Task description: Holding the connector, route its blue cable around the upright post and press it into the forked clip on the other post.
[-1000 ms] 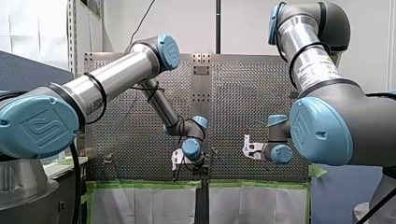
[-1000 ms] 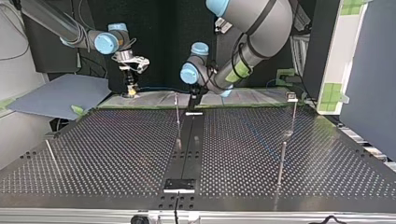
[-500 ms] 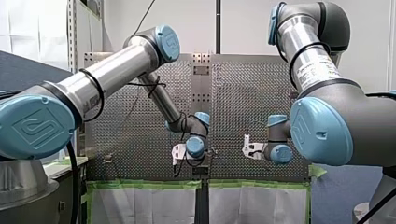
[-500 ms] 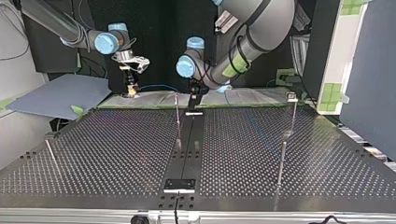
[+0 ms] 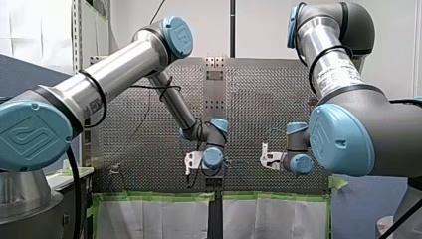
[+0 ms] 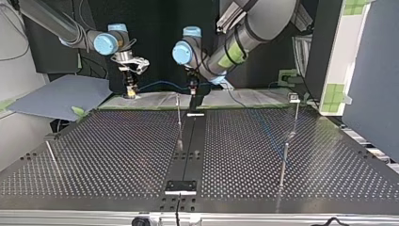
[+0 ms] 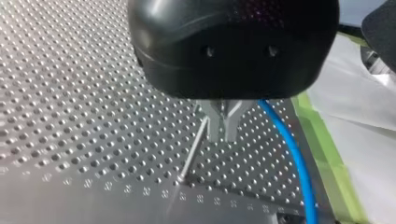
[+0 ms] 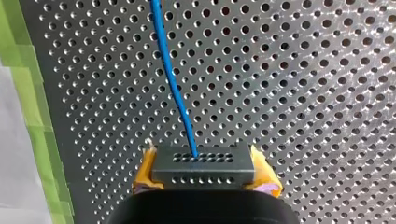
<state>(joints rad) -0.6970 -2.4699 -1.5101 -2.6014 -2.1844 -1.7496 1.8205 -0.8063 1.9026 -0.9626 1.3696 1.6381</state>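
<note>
Right jaws astride connector (image 8: 203,164), touching

Blue cable (image 7: 292,155) passes just beside my left end effector (image 7: 222,136), near post (image 7: 193,150).

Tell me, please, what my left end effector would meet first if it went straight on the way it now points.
Probably the perforated table: the left end effector points down at it, with the thin post close beside it and the blue cable on its other side. Depth is unclear.

We are in a robotics lab: perforated table (image 6: 117,150), green tape (image 5: 149,196) along its edge, slotted metal racking (image 5: 76,40).
</note>
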